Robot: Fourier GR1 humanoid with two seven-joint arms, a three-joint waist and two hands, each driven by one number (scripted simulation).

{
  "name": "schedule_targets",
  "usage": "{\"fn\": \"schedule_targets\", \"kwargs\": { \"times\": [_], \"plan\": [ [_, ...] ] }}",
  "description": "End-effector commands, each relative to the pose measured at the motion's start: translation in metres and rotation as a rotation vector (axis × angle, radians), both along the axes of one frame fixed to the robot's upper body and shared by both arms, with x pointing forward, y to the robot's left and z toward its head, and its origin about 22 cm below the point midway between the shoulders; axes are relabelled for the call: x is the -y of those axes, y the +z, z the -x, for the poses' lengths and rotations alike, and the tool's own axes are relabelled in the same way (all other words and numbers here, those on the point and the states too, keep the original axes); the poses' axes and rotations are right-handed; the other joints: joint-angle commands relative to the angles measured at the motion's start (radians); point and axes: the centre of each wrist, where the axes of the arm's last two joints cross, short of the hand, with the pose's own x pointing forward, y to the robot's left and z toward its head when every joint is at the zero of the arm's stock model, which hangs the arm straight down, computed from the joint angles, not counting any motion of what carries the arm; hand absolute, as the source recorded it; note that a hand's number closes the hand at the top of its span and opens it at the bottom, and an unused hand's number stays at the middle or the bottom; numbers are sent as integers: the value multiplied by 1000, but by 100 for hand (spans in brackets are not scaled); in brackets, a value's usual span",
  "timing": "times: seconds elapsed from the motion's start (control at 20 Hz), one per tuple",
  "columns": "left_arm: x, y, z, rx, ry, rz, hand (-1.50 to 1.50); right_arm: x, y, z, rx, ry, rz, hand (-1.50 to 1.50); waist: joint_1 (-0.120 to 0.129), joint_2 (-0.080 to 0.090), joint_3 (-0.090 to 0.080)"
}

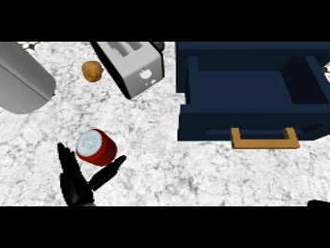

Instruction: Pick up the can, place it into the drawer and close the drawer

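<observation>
A red can point(96, 147) with a pale silver lid stands on the marble counter, left of centre. My left hand point(78, 186) comes up from the lower edge just below it, fingers straight along the can's left side and thumb spread toward its lower right, open around it. The dark blue drawer point(257, 118) stands pulled open at the right, with a tan wooden handle point(264, 139) on its front. Only a dark sliver of my right hand point(327, 204) shows at the lower right edge.
A silver toaster point(133, 65) stands at the back centre, with a brown potato point(92, 71) to its left. A large grey rounded appliance point(11, 77) fills the back left corner.
</observation>
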Motion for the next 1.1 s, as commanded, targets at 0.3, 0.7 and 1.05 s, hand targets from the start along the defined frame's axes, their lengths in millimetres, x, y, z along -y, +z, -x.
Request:
{"fn": "schedule_targets", "kwargs": {
  "times": [0.3, 0.7, 1.05],
  "plan": [
    [-14, -32, -21, -18, 6, 34, -150, 12, 6, -7, 8, -13, -1, -150, -2, 1, 0],
    [-45, -33, -27, 28, -51, 5, -150, -2, 14, 13, 3, 18, 32, -150, -2, -1, 0],
    [-38, -31, -60, 55, -171, 55, 150, -9, -9, 5, 11, 14, 24, -150, -4, 1, 0]
  ]
}}
